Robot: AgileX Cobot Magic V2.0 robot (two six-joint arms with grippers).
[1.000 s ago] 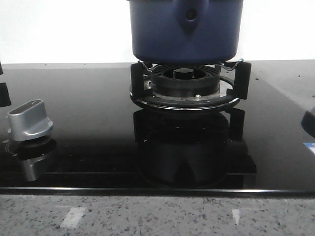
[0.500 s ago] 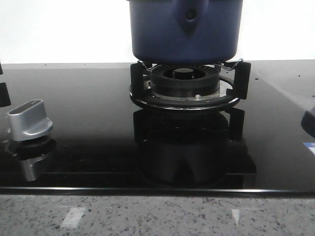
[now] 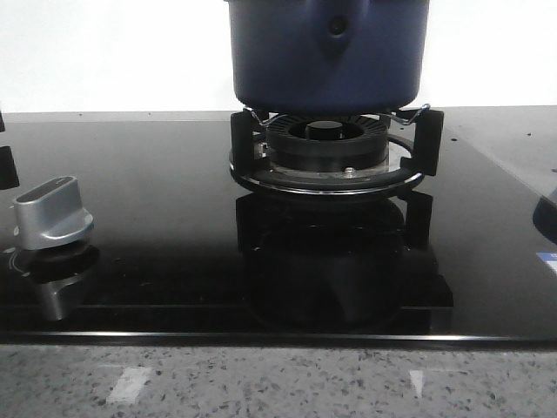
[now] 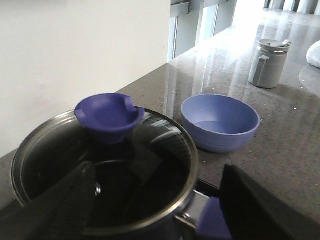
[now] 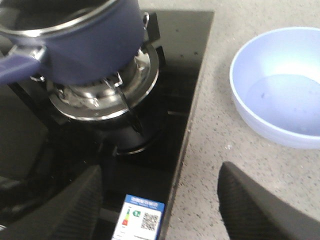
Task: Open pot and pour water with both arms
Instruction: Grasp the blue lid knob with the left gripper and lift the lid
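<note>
The dark-blue pot sits on the gas burner, its handle mount with a dark hole facing the front camera. In the left wrist view the pot wears a glass lid with a blue cup-shaped knob. My left gripper is open above the pot's near rim, one finger over the lid and the other beside the blue side handle. My right gripper is open and empty above the cooktop's edge, apart from the pot.
A light-blue bowl holding a little water stands on the speckled counter beside the stove, and shows in the right wrist view. A grey jug stands farther off. A silver stove knob sits front left. A sticker marks the glass cooktop.
Almost nothing. A dark shape at the front view's right edge has stayed in place. The pot stays on the burner.
</note>
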